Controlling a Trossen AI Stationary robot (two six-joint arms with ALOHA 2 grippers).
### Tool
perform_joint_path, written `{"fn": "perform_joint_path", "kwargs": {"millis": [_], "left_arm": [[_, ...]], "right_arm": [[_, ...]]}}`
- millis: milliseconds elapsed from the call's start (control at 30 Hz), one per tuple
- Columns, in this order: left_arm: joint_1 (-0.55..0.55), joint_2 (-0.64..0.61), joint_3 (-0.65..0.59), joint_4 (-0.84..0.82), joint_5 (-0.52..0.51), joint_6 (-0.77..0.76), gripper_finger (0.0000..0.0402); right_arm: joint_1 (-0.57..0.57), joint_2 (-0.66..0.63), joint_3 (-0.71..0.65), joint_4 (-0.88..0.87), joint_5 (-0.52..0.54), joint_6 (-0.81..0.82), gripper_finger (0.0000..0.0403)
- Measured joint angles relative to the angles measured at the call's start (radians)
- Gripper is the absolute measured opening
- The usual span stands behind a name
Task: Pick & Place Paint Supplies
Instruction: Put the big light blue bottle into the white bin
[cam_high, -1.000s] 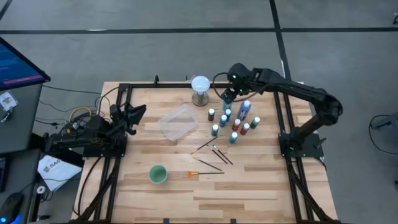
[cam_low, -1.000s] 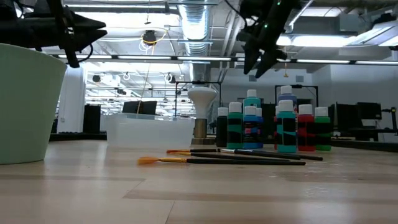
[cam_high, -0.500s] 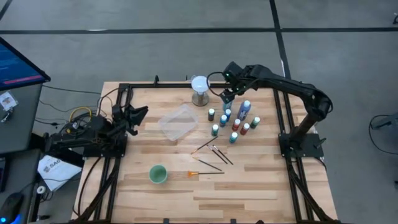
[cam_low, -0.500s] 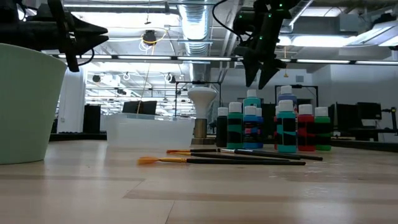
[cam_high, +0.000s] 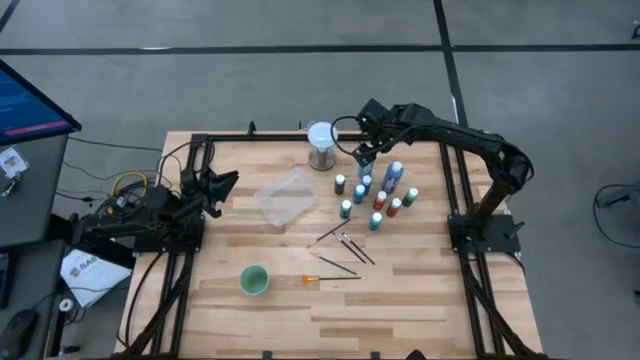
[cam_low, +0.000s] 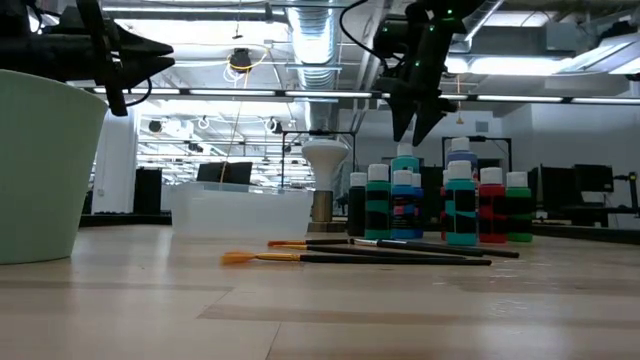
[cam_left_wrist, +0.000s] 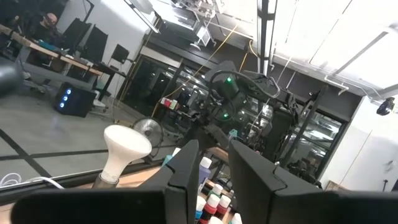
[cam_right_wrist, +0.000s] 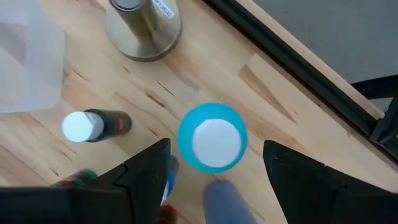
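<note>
Above a teal bottle (cam_right_wrist: 212, 138), right gripper (cam_right_wrist: 211, 163) fingers spread wide (holding nothing).

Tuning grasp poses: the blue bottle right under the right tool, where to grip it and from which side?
Grip the blue bottle just below its white cap, coming straight down. It stands upright, and the right tool hangs open above it with a finger on either side. Neighbouring bottles crowd one side and the globe stand sits beside it, so a sideways approach looks cramped.

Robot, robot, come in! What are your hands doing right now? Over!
Right gripper open, hovering above teal bottle. Left gripper parked at table's left. Neighbouring bottles crowd close.
</note>
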Motion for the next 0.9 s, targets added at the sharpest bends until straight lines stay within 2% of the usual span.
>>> {"fn": "perform_joint_path", "kwargs": {"millis": [467,567,900], "left_arm": [[0.0,0.0,0.0,0.0,0.0,0.0,0.0074],[0.0,0.0,0.0,0.0,0.0,0.001,0.0074],[0.0,0.0,0.0,0.0,0.0,0.001,0.0074]], "right_arm": [[0.006,0.052,0.0,0.018,-0.024,-0.026,0.0213],[0.0,0.052,0.0,0.002,-0.024,-0.026,0.0187],[-0.01,0.052,0.0,-0.012,-0.024,-0.026,0.006]]}}
